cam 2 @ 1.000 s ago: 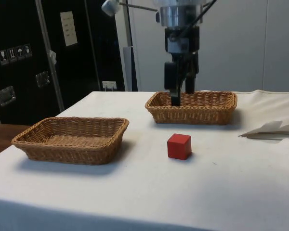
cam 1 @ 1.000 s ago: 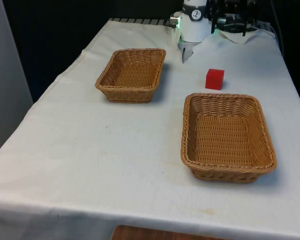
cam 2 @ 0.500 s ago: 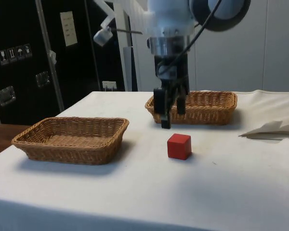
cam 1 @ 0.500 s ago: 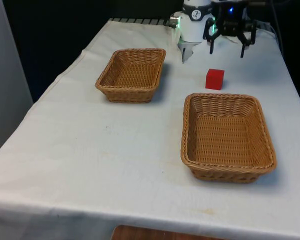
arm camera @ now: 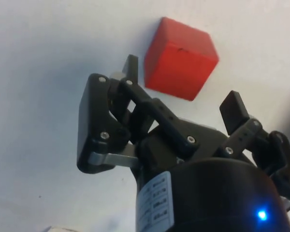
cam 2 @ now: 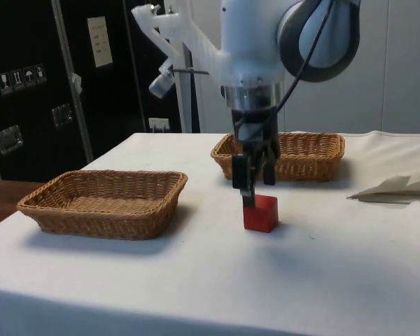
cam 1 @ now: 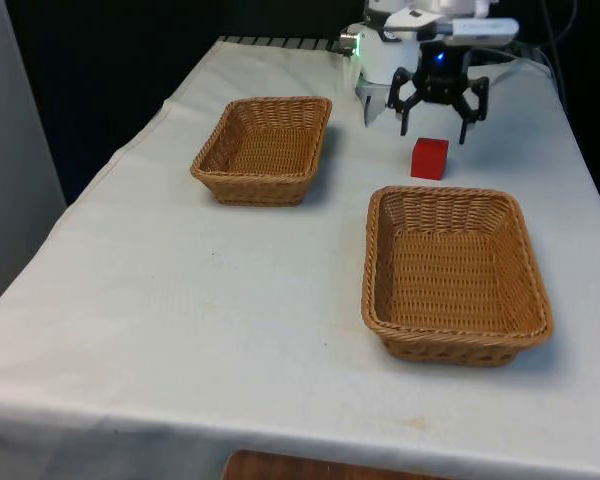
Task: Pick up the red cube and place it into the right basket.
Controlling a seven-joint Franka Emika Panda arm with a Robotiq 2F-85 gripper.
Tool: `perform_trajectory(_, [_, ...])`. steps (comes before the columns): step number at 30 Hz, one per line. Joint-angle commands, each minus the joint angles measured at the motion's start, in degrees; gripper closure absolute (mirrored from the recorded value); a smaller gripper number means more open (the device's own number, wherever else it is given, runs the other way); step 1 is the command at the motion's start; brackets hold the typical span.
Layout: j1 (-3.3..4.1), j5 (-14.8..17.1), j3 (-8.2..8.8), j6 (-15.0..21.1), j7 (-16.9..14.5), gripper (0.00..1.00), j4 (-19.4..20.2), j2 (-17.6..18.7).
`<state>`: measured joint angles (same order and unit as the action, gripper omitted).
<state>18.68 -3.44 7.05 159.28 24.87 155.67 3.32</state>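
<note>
The red cube (cam 1: 429,158) rests on the white cloth beyond the far rim of the right basket (cam 1: 450,270), which is wicker and empty. My gripper (cam 1: 433,132) hangs open just above the cube, one fingertip to each side of it, at about the level of its top. From the side, the gripper (cam 2: 256,192) overlaps the top edge of the cube (cam 2: 260,213). Through the wrist camera the cube (arm camera: 180,59) lies just past the spread fingertips (arm camera: 130,65), with nothing held in the gripper (arm camera: 182,87).
A second empty wicker basket (cam 1: 263,148) stands at the front view's left, also seen behind the arm from the side (cam 2: 301,155). The right basket sits nearest the side camera (cam 2: 105,201). A loose flap of the white cloth (cam 2: 399,187) lies near the robot's base.
The gripper has come down to just above the red cube, staying open. The cube and baskets have not moved.
</note>
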Motion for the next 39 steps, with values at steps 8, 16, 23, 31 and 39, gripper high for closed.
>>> perform_trajectory(8, [0.0,0.34,0.74,1.83,-1.43,0.0,0.17,1.32])
perform_trajectory(16, [0.23,0.4,0.57,1.83,-0.92,0.0,-0.46,2.18])
perform_trajectory(23, [0.11,0.97,-0.29,3.5,0.06,0.0,-1.6,5.67])
perform_trajectory(31, [0.06,0.4,-0.4,4.76,0.86,0.0,-2.29,7.85])
perform_trajectory(39, [0.06,0.11,-0.23,4.7,0.92,0.7,-2.29,7.85])
